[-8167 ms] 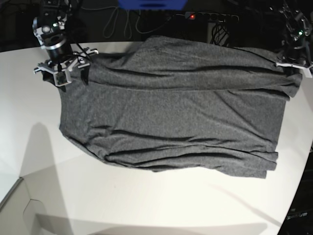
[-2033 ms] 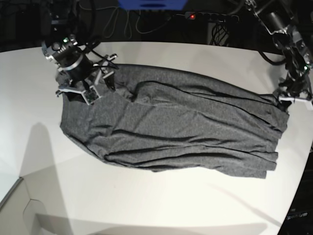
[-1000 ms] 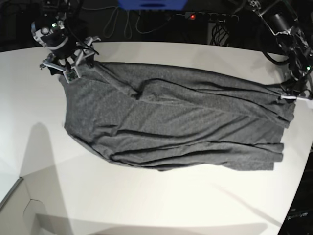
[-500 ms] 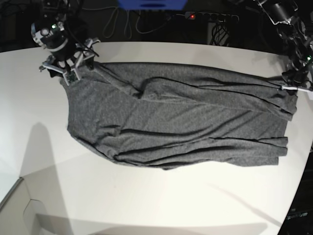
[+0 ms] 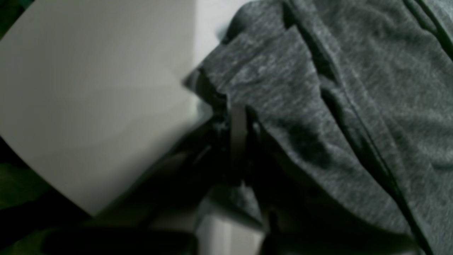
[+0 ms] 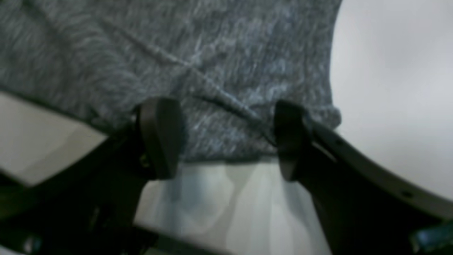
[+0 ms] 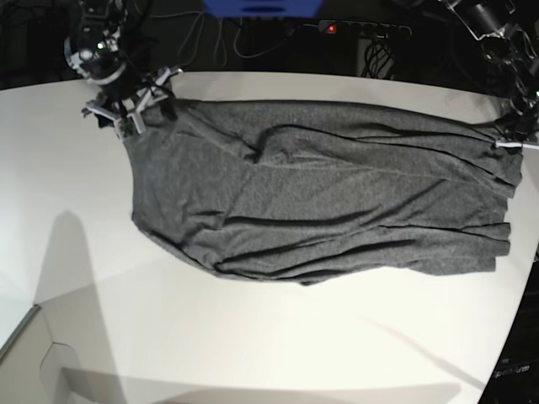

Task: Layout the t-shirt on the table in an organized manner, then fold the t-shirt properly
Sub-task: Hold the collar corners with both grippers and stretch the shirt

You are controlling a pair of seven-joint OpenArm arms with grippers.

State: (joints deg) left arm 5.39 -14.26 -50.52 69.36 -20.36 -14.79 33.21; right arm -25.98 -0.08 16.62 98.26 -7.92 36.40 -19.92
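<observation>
The dark grey t-shirt (image 7: 320, 194) lies spread across the white table (image 7: 253, 337), long side left to right, with several long wrinkles. My right gripper (image 7: 126, 109) is at the shirt's far left corner. In the right wrist view its fingers (image 6: 159, 138) stand wide apart with the shirt's edge (image 6: 212, 71) lying between them over the table (image 6: 389, 88). My left gripper (image 7: 509, 139) is at the far right corner. In the left wrist view it (image 5: 237, 120) is shut on a bunched fold of the shirt (image 5: 354, 88), beside the table's edge (image 5: 88, 88).
A power strip with a red light (image 7: 362, 29), cables and a blue object (image 7: 261, 7) lie behind the table's far edge. The table's curved edge runs down the right side (image 7: 518, 320). A grey cutout (image 7: 21, 341) sits at the front left.
Both grippers moved, dragging the shirt slightly right with them. The cloth is about as long and wrinkled as before, and its far edge is straighter.
</observation>
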